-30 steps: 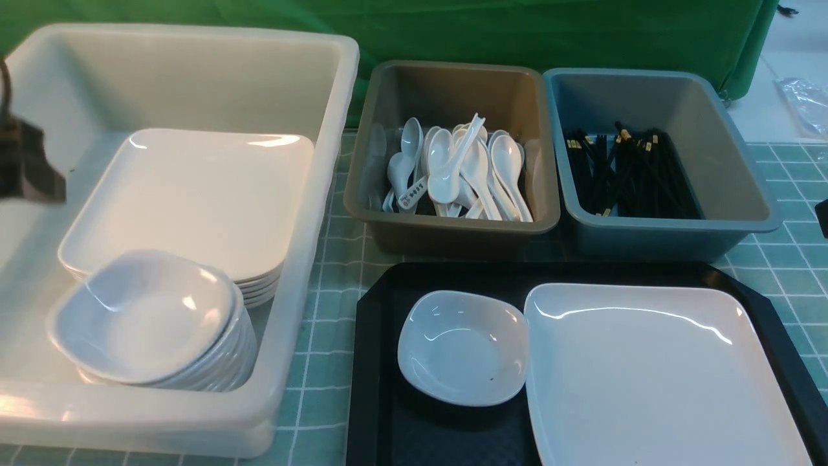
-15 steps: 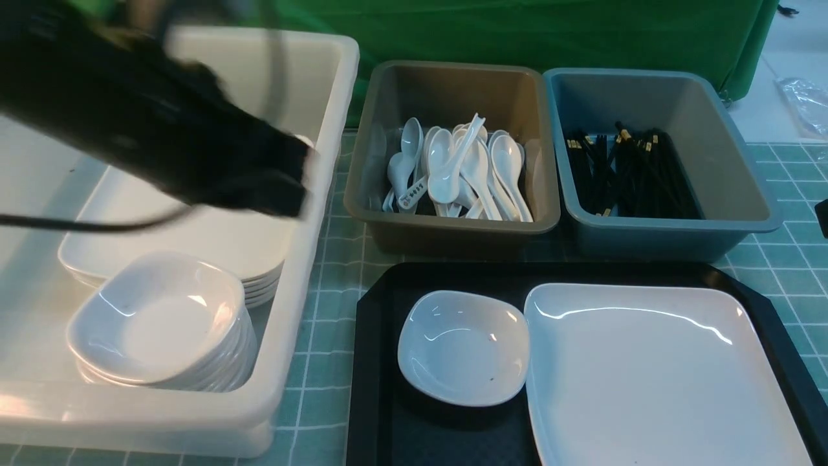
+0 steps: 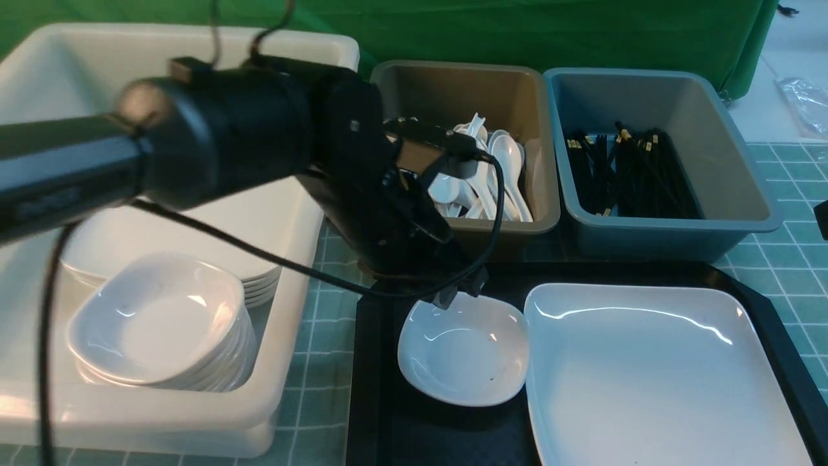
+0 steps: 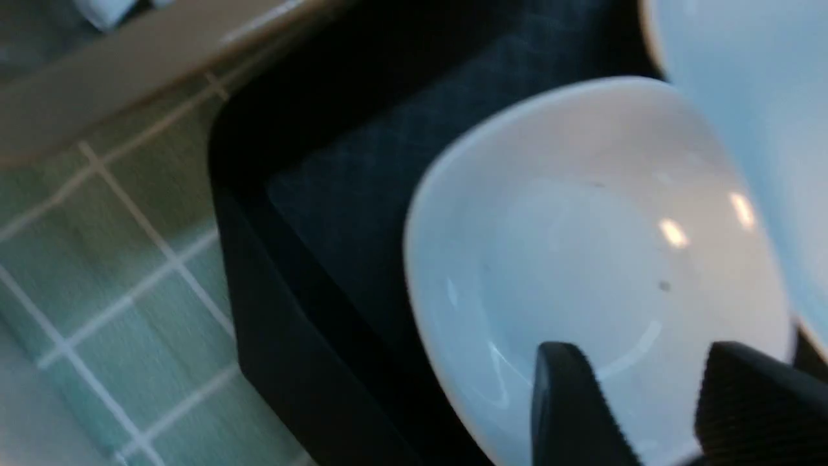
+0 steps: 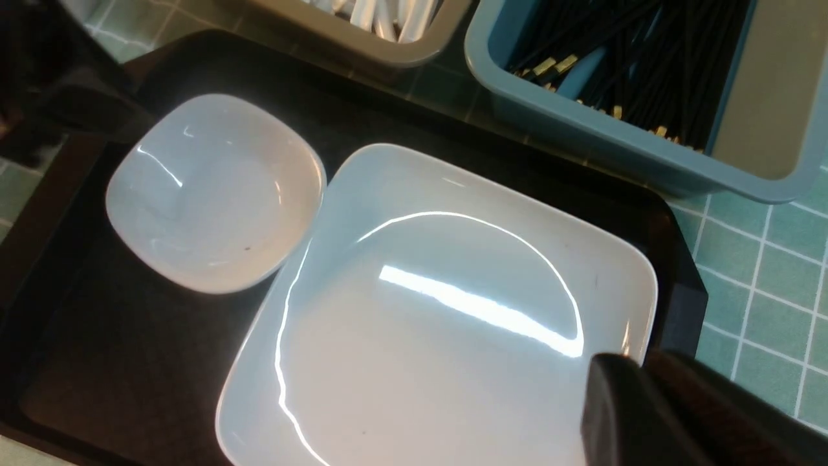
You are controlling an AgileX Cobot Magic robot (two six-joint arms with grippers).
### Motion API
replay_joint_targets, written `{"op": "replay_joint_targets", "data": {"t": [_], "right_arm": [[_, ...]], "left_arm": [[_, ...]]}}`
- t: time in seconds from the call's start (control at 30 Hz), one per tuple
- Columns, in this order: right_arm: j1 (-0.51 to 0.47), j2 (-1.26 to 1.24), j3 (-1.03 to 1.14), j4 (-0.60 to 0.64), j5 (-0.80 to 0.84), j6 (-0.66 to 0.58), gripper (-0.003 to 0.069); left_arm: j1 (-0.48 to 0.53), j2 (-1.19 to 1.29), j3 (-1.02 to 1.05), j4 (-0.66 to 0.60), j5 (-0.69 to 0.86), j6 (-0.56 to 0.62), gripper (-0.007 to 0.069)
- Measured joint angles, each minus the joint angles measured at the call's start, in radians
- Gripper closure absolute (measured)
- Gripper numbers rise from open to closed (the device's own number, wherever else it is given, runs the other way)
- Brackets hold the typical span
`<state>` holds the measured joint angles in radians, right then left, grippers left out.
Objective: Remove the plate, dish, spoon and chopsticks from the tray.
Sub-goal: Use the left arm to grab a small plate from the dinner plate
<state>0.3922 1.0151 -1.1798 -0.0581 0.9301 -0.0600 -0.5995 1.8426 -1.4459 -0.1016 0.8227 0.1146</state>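
The black tray [image 3: 375,362] holds a small white rounded-square dish [image 3: 462,349] on its left and the large white plate [image 3: 653,375] on its right. My left gripper [image 3: 462,294] hangs just over the dish's far rim. In the left wrist view its two fingers stand apart above the dish [image 4: 582,246], gripper [image 4: 647,382] open and empty. My right gripper [image 5: 640,372] is shut, fingers pressed together over the plate's [image 5: 440,323] corner rim near the tray edge. White spoons [image 3: 501,175] lie in the grey-brown tub, black chopsticks [image 3: 621,168] in the blue-grey tub.
A big white tub [image 3: 310,259] at left holds a stack of small bowls [image 3: 158,323] and stacked plates [image 3: 259,285]. The grey-brown tub [image 3: 453,84] and blue-grey tub [image 3: 711,129] stand right behind the tray. A green checked cloth covers the table.
My left arm has swung from the white tub on the left across to the tray, ending over the dish. The top bowl has settled on its stack. The right side looks unchanged.
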Motion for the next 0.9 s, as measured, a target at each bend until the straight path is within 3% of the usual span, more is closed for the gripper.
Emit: {"op": "replay_joint_targets", "data": {"t": [0.03,0.2,0.5,0.67,0.73,0.83,0.9], "right_arm": [[0.000,0.000,0.000,0.000,0.000,0.000,0.0569],[0.000,0.000,0.000,0.000,0.000,0.000,0.0569],[0.000,0.000,0.000,0.000,0.000,-0.016,0.0569],[0.000,0.000,0.000,0.000,0.000,-0.031,0.0569],[0.000,0.000,0.000,0.000,0.000,-0.032,0.0569],[0.000,0.000,0.000,0.000,0.000,-0.032,0.0569],[0.000,0.000,0.000,0.000,-0.001,-0.034,0.0569]], "left_arm": [[0.000,0.037,-0.019,0.010,-0.008,-0.001,0.0258],[0.000,0.119,-0.034,0.077,-0.067,-0.002,0.0146],[0.000,0.198,-0.035,0.113,-0.165,0.000,0.0126],[0.000,0.221,-0.035,0.112,-0.158,0.000,0.0183],[0.000,0.229,-0.035,0.112,-0.139,-0.004,0.0242],[0.000,0.223,-0.040,0.102,-0.099,-0.046,0.0414],[0.002,0.202,-0.053,0.107,-0.053,-0.061,0.0461]]}}
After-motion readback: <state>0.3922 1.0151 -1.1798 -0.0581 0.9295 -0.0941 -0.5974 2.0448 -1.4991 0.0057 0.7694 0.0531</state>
